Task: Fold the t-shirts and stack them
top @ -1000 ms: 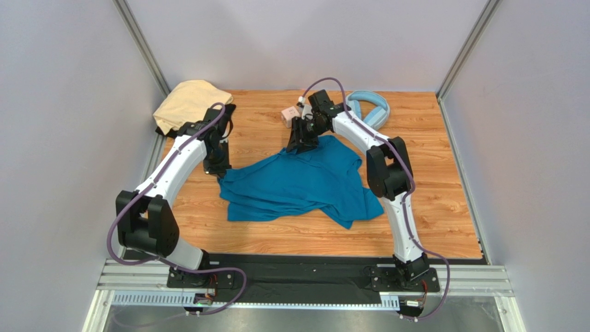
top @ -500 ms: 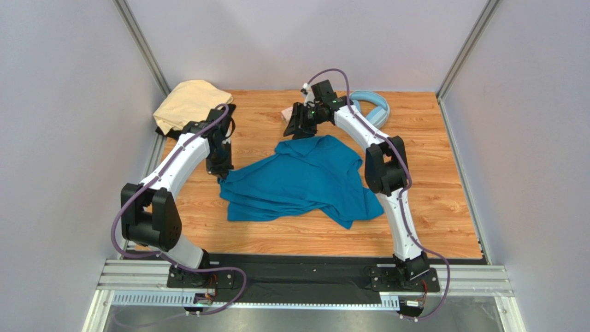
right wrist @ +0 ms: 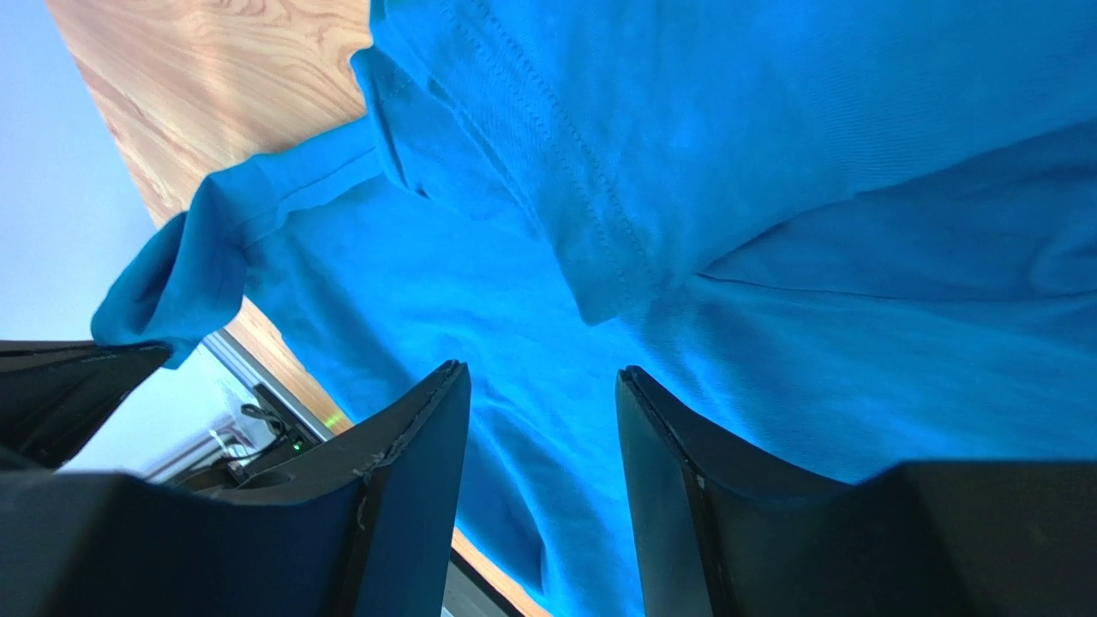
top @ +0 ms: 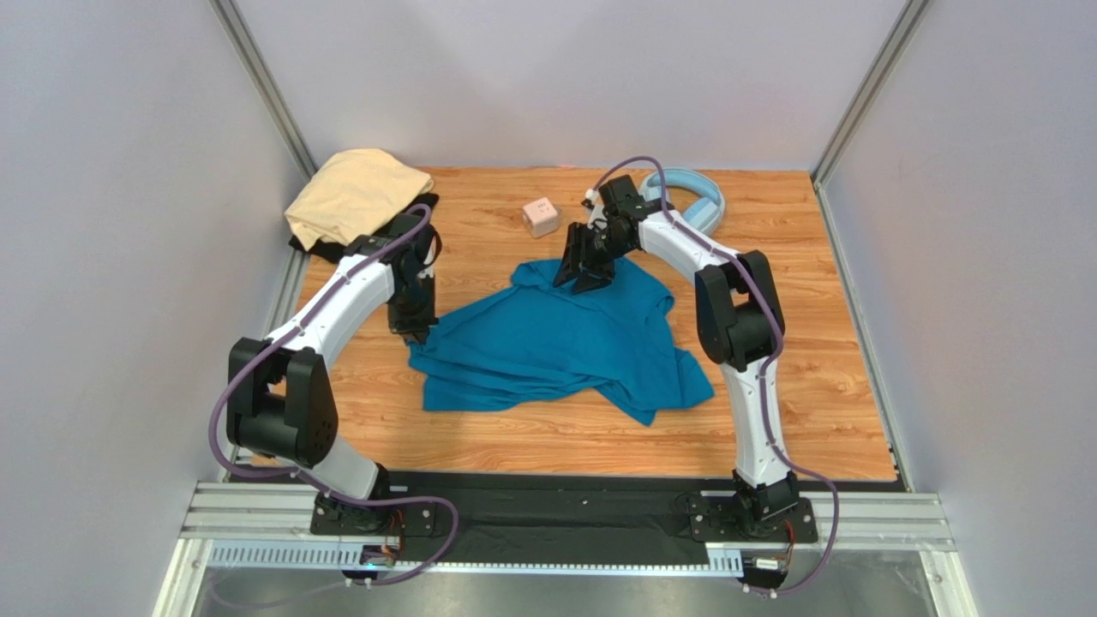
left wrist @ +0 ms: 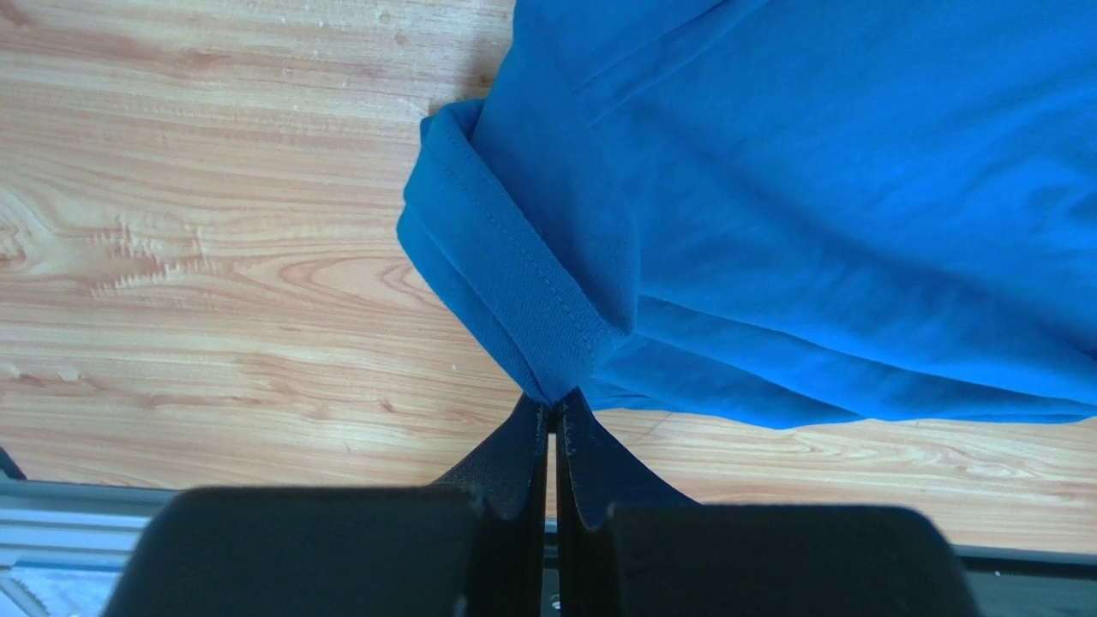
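Note:
The teal-blue t-shirt lies crumpled in the middle of the wooden table. My left gripper is shut on its left sleeve hem; in the left wrist view the hem runs into the closed tips of the left gripper. My right gripper is open over the shirt's far edge; in the right wrist view the right gripper has blue cloth between its spread fingers, held by neither. The pale tan t-shirt is bunched at the back left, on a black t-shirt edge.
A small pink cube sits just behind the blue shirt, close to my right gripper. Light-blue headphones lie at the back right. Grey walls close in the table on the left, back and right.
My right gripper swung from the shirt's far edge up toward the pink cube, then came back down over the shirt, open. My left gripper barely moved, still holding the sleeve hem.

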Controlling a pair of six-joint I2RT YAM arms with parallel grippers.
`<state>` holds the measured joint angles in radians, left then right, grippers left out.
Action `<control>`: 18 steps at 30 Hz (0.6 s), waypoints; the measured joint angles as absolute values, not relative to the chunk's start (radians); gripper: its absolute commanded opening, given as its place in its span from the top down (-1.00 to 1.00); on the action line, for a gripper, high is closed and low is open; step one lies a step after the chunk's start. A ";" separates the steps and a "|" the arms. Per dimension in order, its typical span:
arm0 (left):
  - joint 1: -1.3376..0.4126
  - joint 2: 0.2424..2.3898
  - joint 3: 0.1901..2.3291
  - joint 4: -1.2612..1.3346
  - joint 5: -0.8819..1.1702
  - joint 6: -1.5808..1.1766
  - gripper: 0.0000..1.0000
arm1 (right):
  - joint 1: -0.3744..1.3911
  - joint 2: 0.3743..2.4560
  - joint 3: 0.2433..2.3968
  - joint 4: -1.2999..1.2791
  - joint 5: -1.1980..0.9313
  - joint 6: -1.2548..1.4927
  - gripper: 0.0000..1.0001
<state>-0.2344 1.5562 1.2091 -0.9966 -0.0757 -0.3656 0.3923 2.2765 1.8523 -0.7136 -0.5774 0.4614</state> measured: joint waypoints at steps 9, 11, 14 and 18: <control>-0.236 1.559 1.210 -0.990 -0.072 -0.366 1.00 | 0.399 2.301 1.909 -0.728 -0.578 0.445 0.00; -0.236 1.560 1.210 -0.990 -0.072 -0.366 1.00 | 0.398 2.312 1.916 -0.730 -0.577 0.444 0.00; -0.236 1.561 1.210 -0.990 -0.072 -0.366 1.00 | 0.398 2.332 1.920 -0.732 -0.578 0.443 0.01; -0.236 1.573 1.217 -0.990 -0.072 -0.365 1.00 | 0.398 2.355 1.920 -0.743 -0.578 0.443 0.01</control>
<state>-0.2363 1.5734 1.2167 -0.9901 -0.0723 -0.3653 0.3985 2.3547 1.9202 -0.7433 -0.5777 0.4427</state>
